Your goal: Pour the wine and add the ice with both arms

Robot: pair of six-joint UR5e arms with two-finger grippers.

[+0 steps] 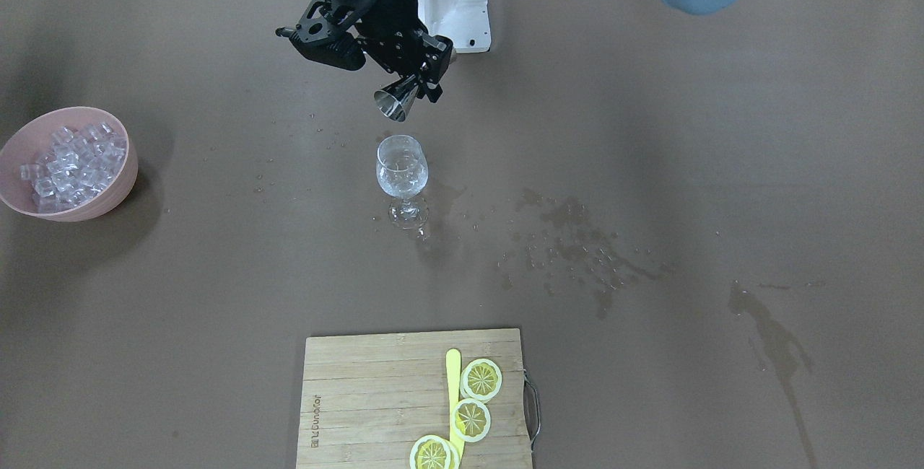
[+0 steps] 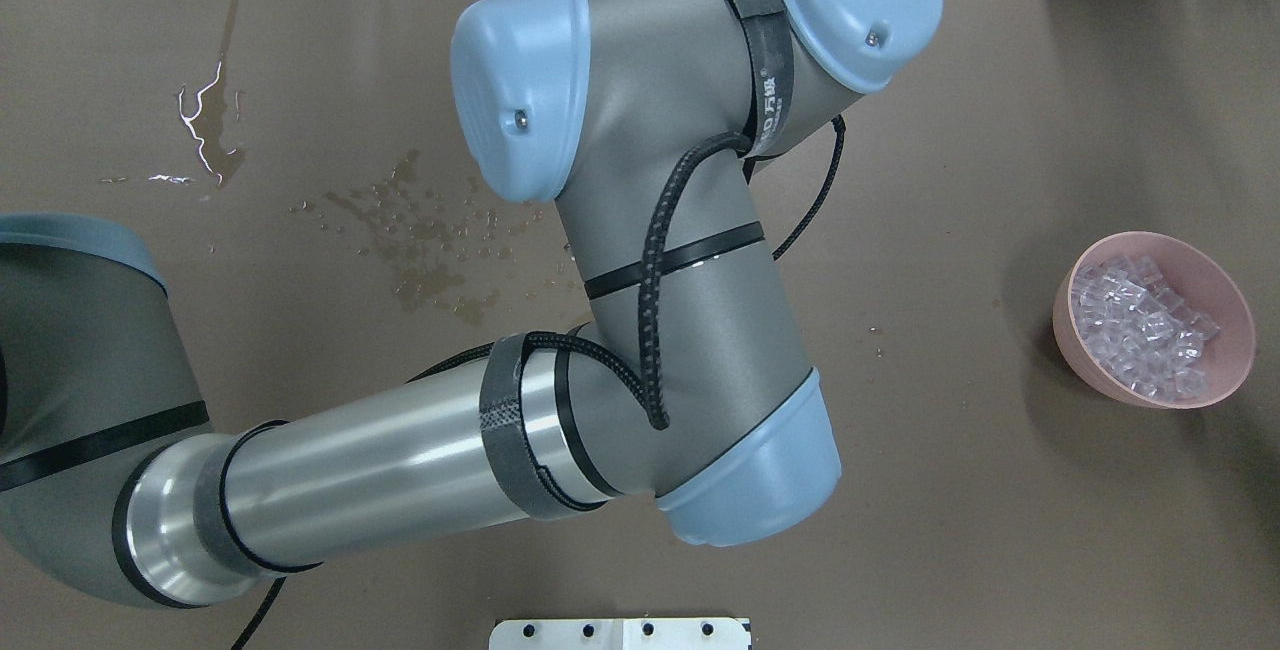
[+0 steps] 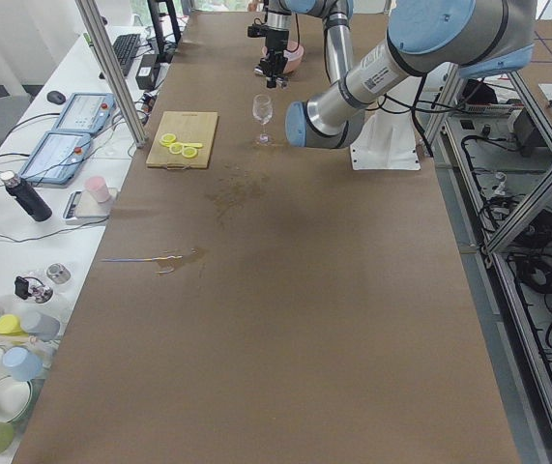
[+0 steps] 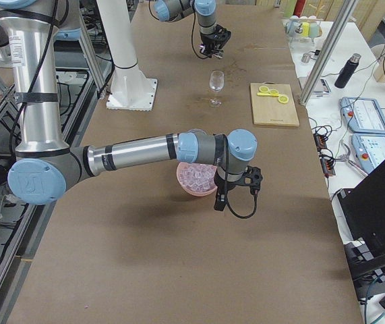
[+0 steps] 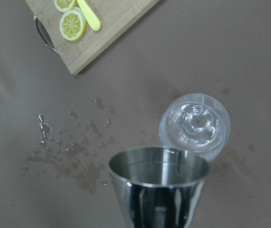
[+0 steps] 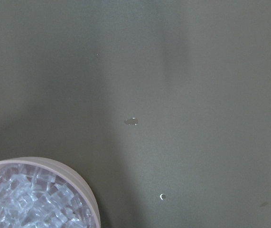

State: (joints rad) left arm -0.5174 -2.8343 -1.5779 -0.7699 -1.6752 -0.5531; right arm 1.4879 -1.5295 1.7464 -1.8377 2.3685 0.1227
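Note:
My left gripper (image 1: 419, 83) is shut on a steel jigger (image 1: 395, 102), tilted mouth-down just above and behind a stemmed wine glass (image 1: 402, 169). In the left wrist view the jigger (image 5: 159, 183) is next to the glass (image 5: 194, 124) seen from above. The glass bowl glints as if it holds clear liquid; I cannot tell for sure. The ice (image 1: 72, 162) is heaped in a pink bowl (image 1: 123, 187). My right gripper (image 4: 220, 199) hangs beside that bowl (image 4: 187, 187), on its outer side; I cannot tell whether it is open. The right wrist view shows the ice (image 6: 26, 202) at its lower left.
A wooden cutting board (image 1: 361, 397) with lemon slices (image 1: 481, 379) and a yellow stick (image 1: 453, 389) lies on the operators' side. Brownish wet stains (image 1: 577, 245) spread beside the glass. The white post base (image 1: 462, 7) stands behind the jigger. My left arm (image 2: 640, 310) covers the table's middle from overhead.

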